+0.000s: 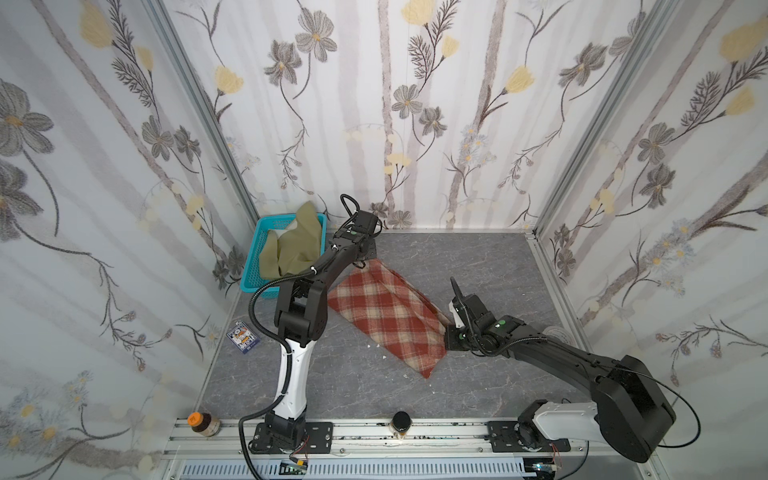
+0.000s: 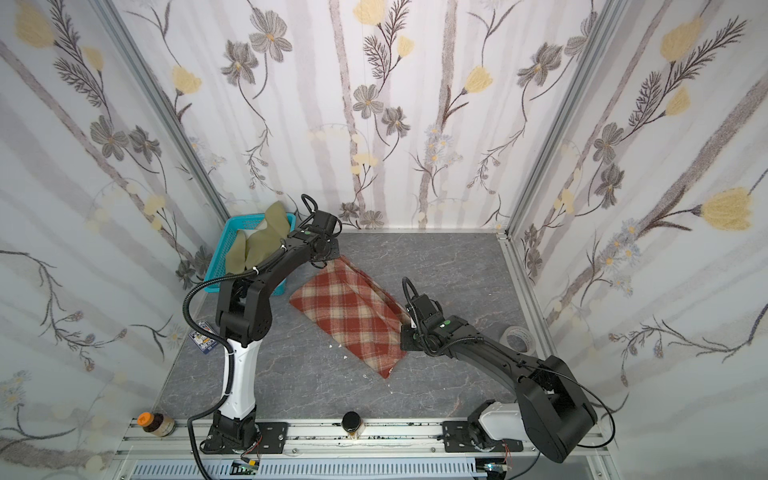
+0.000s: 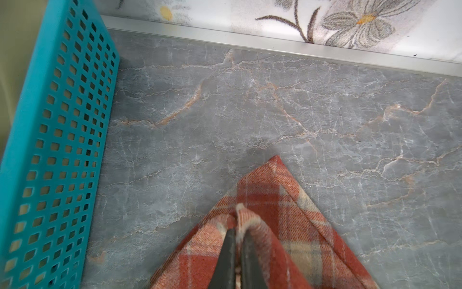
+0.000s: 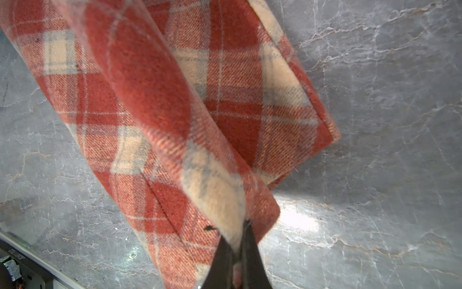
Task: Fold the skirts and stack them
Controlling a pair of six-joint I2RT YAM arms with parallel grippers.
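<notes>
Plaid skirt (image 1: 386, 320): lies on the table (image 1: 478, 270) as a long folded band. It runs on a diagonal from just beside the basket (image 1: 251, 259) toward the near middle. The near end comes to a point and rests flat.

Left gripper (image 3: 238, 232): clenched on the far corner of the plaid skirt. In the left wrist view the two dark fingers (image 3: 228, 252) stand almost together, with a pinch of cloth bunched between them. The corner ahead of the tips lies on the table, near the basket wall but apart from it.

Right gripper (image 4: 240, 240): clenched on the band's right-hand edge, partway along it. In the right wrist view a top layer of cloth rises to the tips as a raised fold, above the layer that lies flat on the table.

Olive skirt (image 1: 291, 249): crumpled in the basket at the far left corner of the table. One flap stands above the rim. Neither gripper touches it.

Other items: a card pack (image 1: 243, 336) on the left edge of the table, a tape roll (image 2: 517, 336) by the right wall, and a bottle (image 1: 203, 423) and a jar (image 1: 401, 424) on the front rail (image 1: 449, 430). All lie well apart from the skirts.
</notes>
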